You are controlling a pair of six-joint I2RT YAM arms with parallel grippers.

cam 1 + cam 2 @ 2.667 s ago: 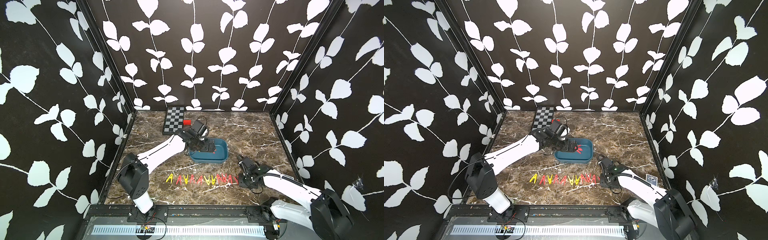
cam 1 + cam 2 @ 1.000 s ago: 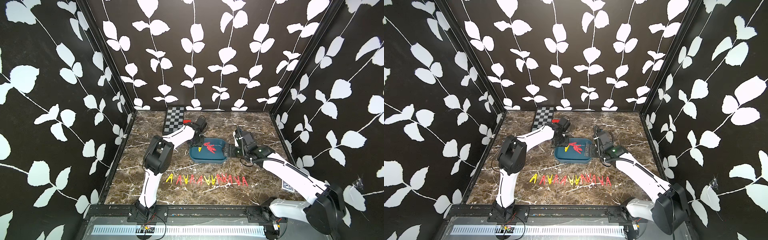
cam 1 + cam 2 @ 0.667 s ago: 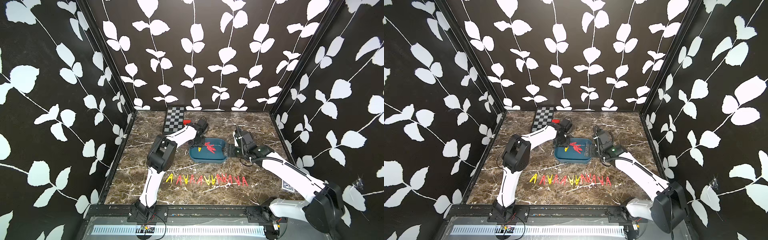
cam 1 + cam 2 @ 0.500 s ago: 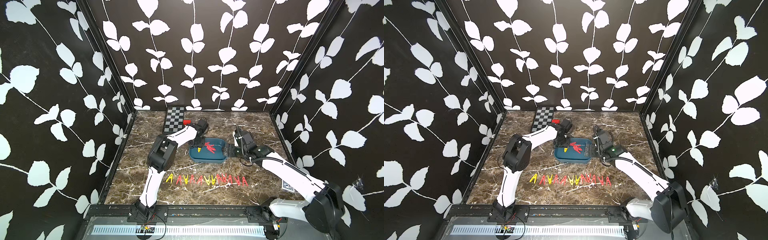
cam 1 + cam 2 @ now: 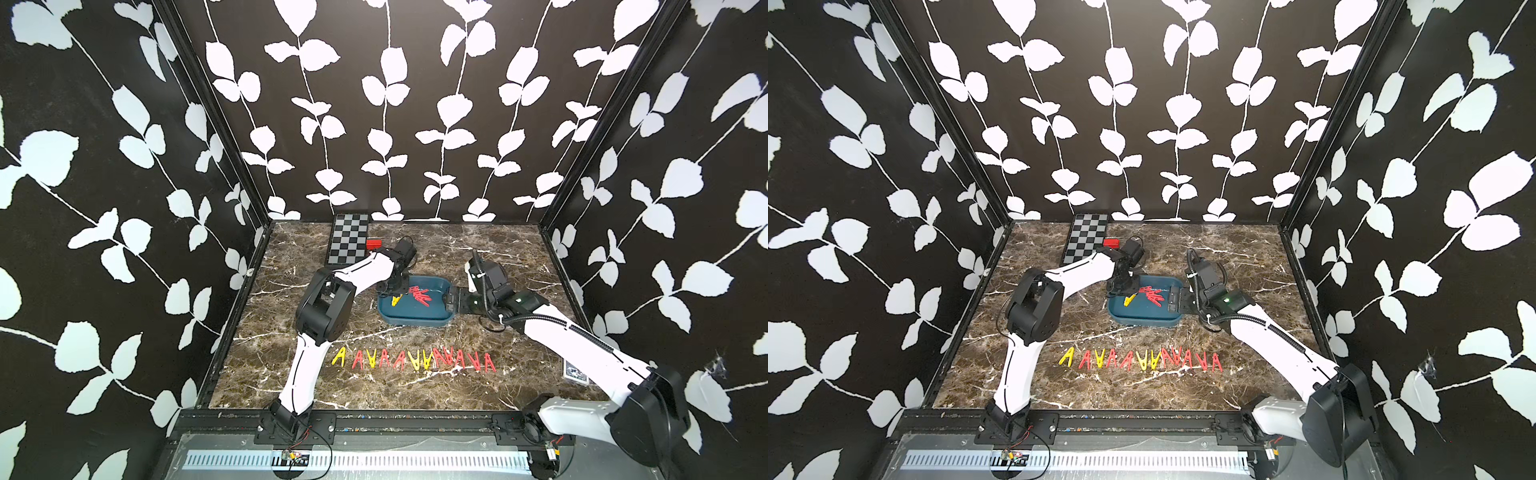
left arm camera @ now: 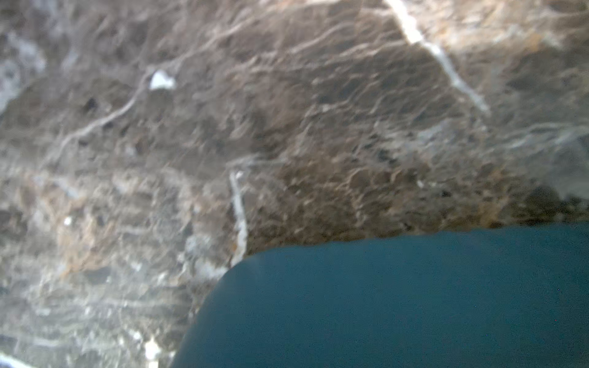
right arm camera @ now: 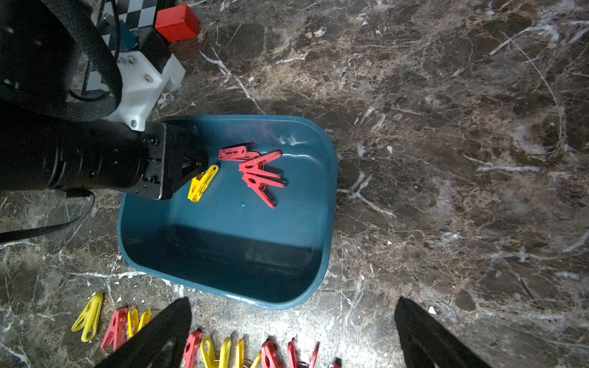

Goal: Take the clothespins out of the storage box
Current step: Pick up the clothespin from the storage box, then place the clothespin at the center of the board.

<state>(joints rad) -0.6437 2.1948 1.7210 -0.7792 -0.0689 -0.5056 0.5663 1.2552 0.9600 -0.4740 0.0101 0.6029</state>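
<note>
Grip looks shallow: left gripper [image 7: 194,170] sits inside the storage box [image 7: 223,229], jaws pinched on the tip of the yellow clothespin [image 7: 201,184]. Lift straight up and slowly, clear of the red clothespins [image 7: 259,173] just beside. Right gripper [image 5: 451,300] is spread wide and empty at the box's right wall.

Blurred brown marble tabletop [image 6: 223,127], rounded corner of teal storage box [image 6: 382,302], close up

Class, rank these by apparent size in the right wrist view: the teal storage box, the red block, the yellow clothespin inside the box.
1. storage box
2. red block
3. yellow clothespin, about as long as the block but slimmer
</note>
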